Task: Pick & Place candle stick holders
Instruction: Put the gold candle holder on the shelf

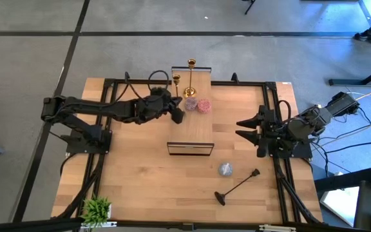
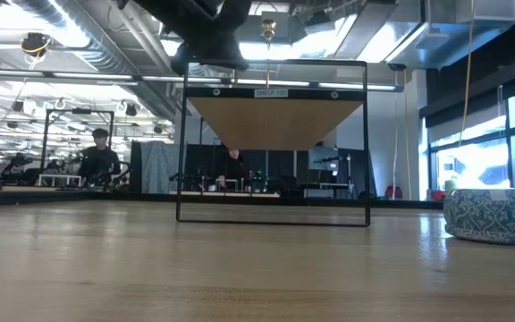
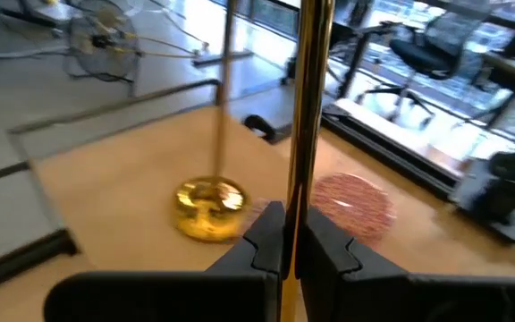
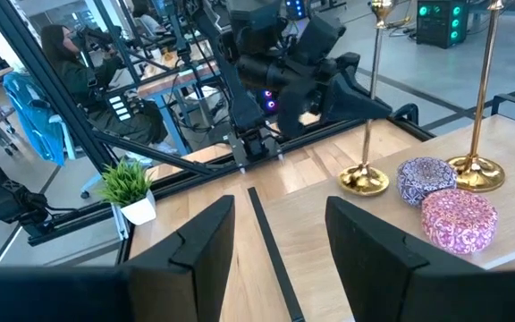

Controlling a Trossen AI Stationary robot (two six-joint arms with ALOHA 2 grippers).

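From above, my left fingers (image 1: pixel 176 111) are out over the raised light wooden plank (image 1: pixel 192 129) at the back of the bench (image 1: pixel 134 180). They are clenched on the stem of a thin gold metal candle stick holder (image 1: pixel 176 80). A taller gold holder with a round base (image 1: pixel 190 91), a purplish sparkly round cup (image 1: pixel 190 103) and a pink sparkly round cup (image 1: pixel 203 106) cluster just beside it. My right fingers (image 1: pixel 250 128) wait at the bench's right edge. A blue patterned round cup (image 1: pixel 225 169) and a long black candle stick holder (image 1: pixel 237 188) lie in front of them on the bench, I judge yet to be placed.

From bench height, the plank's black wire frame (image 2: pixel 186 143) shows why I reach from above: the plank sits well up off the bench. The blue cup rests at the far right.

Through my left wrist, both pads pinch the gold stem low down, which should keep so thin a piece upright.

Through my right wrist, the right fingers stand apart and hold nothing. The gripped holder's round base looks to be just above the plank, near the purplish cup.
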